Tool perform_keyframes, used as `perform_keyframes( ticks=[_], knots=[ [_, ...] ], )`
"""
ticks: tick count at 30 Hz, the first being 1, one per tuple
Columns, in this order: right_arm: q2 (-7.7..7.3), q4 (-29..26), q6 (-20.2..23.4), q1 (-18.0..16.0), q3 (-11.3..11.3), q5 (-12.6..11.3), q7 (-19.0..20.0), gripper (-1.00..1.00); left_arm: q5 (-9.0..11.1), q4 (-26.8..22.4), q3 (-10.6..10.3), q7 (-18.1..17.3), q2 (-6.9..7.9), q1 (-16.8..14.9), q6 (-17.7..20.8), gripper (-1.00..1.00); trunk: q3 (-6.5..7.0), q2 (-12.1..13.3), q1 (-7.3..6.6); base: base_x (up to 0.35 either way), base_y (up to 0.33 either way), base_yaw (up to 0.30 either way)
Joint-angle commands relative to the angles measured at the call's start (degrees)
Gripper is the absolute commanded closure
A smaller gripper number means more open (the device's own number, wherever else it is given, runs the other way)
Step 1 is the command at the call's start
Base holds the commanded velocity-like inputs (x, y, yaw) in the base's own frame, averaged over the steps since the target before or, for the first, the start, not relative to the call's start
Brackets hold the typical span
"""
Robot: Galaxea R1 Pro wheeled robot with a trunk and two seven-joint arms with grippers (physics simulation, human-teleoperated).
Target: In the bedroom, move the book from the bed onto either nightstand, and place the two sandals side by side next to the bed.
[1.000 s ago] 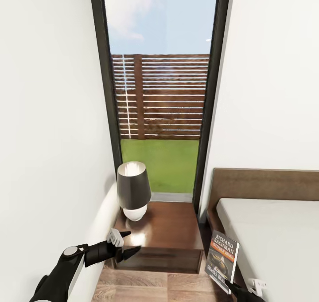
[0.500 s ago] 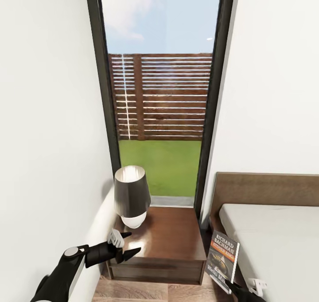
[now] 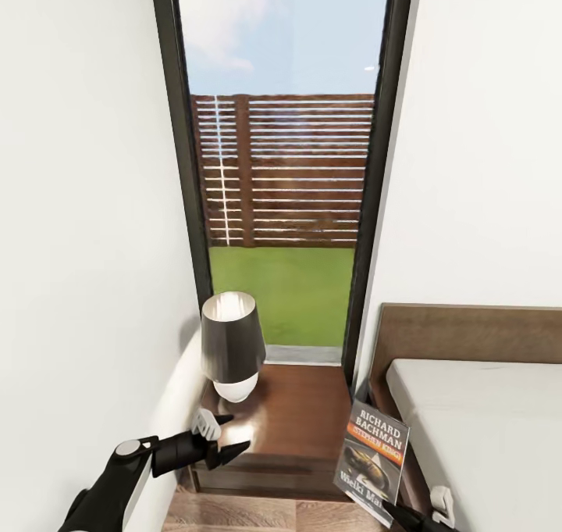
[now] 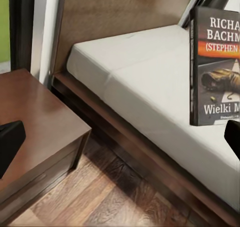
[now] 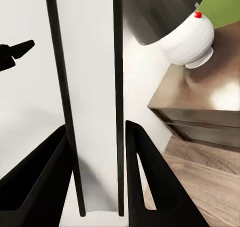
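Carrying the book (image 3: pixel 372 462) upright by its lower edge, the right gripper (image 3: pixel 402 510) sits low in the head view, just in front of the nightstand (image 3: pixel 293 426) and toward the bed (image 3: pixel 476 430) side of it. In the right wrist view the book's page edge (image 5: pixel 92 112) runs straight up between the two dark fingers (image 5: pixel 150 187), which press against its covers, so that gripper is clenched on the book. The book hangs in the air over the gap between nightstand and bed, not yet over the wooden top.

To finish this step well, I judge the book should travel sideways toward the bare part of the nightstand top, then be tipped flat and lowered until it rests before the fingers let go. Dropped on edge, so thin a thing would probably topple or slide off the glossy wood. The lamp (image 3: pixel 229 344) takes up the nightstand's far corner on the wall side, so the near half on the bed side is the safer spot.

The left gripper (image 3: pixel 224 437) hovers at the nightstand's front edge on the wall side, fingers spread and empty; it should stay out of the book's path.

The nightstand's top is dark, shiny brown wood, with a drawer front below and plank floor (image 3: pixel 257 515) before it. The bed's pale mattress and brown headboard (image 3: pixel 468 333) stand just beside the nightstand. Behind the nightstand a tall black-framed window (image 3: pixel 285 165) shows grass, a slatted fence and sky, with white walls either side.
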Motion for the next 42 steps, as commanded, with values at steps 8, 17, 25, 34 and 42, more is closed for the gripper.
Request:
perform_keyframes(
  ticks=[8, 17, 25, 34, 42],
  knots=[
    [0.07, 0.1, 0.2, -0.1, 0.0, -0.7, 0.7, 1.0, -0.4, 0.5, 0.2, -0.3, -0.56, -0.1, 0.1, -1.0, -0.09, -0.1, 0.02, 0.0, 0.0, 0.0],
    [0.18, 0.1, 0.3, -0.2, -0.2, -0.7, -5.6, 1.0, -0.4, 0.5, 0.2, -0.3, -0.65, -0.1, 0.1, -1.0, -0.09, -0.1, 0.02, 0.18, 0.0, 0.0],
    [0.53, -8.5, 4.8, -0.4, 0.0, -0.6, -15.3, 1.0, -0.4, 0.5, 0.2, -0.3, -0.67, -0.1, 0.1, -1.0, -0.09, -0.1, 0.02, 0.249, 0.0, 0.0],
    [1.78, -27.6, 26.4, -0.5, 0.4, -0.4, -22.7, 1.0, -0.4, 0.6, 0.2, -0.3, -0.84, -0.1, 0.1, -1.0, -0.09, -0.1, 0.02, 0.043, 0.0, 0.0],
    [5.69, -32.4, 36.5, -0.5, 0.4, -0.4, -22.9, 1.0, -0.4, 0.6, 0.2, -0.3, -1.01, -0.1, 0.1, -1.0, -0.09, -0.1, 0.02, 0.001, 0.0, 0.0]
  ],
)
